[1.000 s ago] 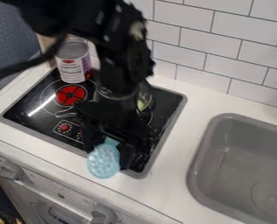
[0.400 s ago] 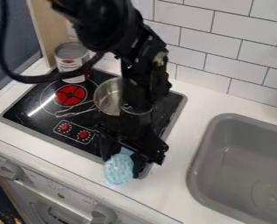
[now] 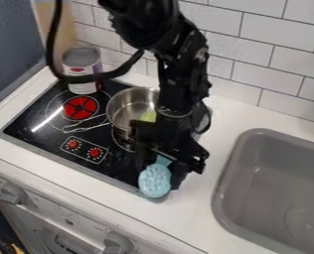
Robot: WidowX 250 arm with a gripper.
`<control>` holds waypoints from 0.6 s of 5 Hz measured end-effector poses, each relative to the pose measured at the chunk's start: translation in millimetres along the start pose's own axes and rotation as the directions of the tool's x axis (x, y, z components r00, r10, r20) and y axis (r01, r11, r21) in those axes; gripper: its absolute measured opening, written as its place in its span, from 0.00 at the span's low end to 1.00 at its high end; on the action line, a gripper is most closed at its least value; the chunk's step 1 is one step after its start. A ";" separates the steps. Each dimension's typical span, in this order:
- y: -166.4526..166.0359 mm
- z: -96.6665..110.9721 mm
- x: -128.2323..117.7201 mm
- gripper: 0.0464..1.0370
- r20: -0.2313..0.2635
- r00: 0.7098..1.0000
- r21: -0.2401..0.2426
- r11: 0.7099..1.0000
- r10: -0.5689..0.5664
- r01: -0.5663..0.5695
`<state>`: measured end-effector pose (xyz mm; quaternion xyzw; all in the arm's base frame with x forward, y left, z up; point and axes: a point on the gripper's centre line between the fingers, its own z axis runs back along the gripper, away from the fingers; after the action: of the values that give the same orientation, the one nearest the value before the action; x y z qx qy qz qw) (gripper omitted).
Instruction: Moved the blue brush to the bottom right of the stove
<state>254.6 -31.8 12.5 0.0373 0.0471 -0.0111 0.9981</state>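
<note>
- Gripping the blue brush [image 3: 155, 181] by its narrow handle, the hand [image 3: 161, 171] leaves the wide head free below it, probably so that the head can settle first.
- The hand is above the stove's [image 3: 68, 159] bottom right corner, seemingly because the brush must go there.
- Behind the hand is the pot [image 3: 124, 110], so lowering at this near side should avoid it.

One can [image 3: 83, 64] at far left corner of stove [image 3: 50, 157]. One metal pot [image 3: 121, 106] toward far edge, one yellow-green item [image 3: 148, 116] inside. One blue brush [image 3: 155, 180] at near right corner. One red burner disc [image 3: 80, 107]. Two red dials [image 3: 95, 152] toward near edge. One sink [image 3: 273, 178] at right of counter [image 3: 73, 182].
</note>
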 end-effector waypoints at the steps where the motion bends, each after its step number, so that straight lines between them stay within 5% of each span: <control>1: -3.1 -3.0 12.1 0.70 -0.019 1.000 -0.002 1.000 -0.001 0.001; 2: 0.6 -3.5 18.9 0.76 -0.017 1.000 -0.004 1.000 0.018 -0.018; 3: 3.8 -3.5 20.2 0.97 -0.020 0.999 0.006 0.999 0.032 -0.032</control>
<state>274.5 -28.1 7.5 0.0412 0.0566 0.0051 0.9975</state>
